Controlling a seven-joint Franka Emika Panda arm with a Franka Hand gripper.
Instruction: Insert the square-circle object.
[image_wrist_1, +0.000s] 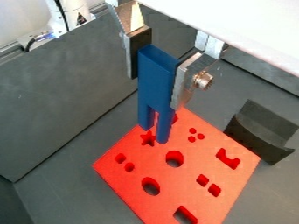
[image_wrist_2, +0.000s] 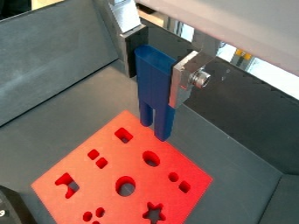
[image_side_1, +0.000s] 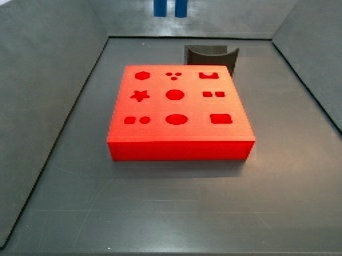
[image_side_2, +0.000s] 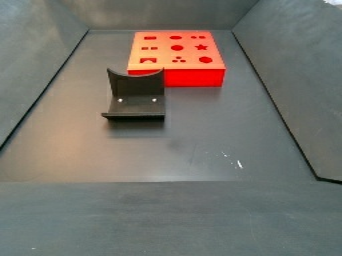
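Observation:
My gripper is shut on the square-circle object, a tall blue piece with two prongs pointing down. It hangs above the red block, and its prong tips show over the block's edge near the star hole. Both wrist views show the grip, with the blue piece held between the silver fingers over the red block. In a side view only the blue prongs show, high above and behind the red block. The gripper is out of frame there.
A dark grey curved piece stands on the floor apart from the red block; it also shows in other views. Grey sloping walls ring the floor.

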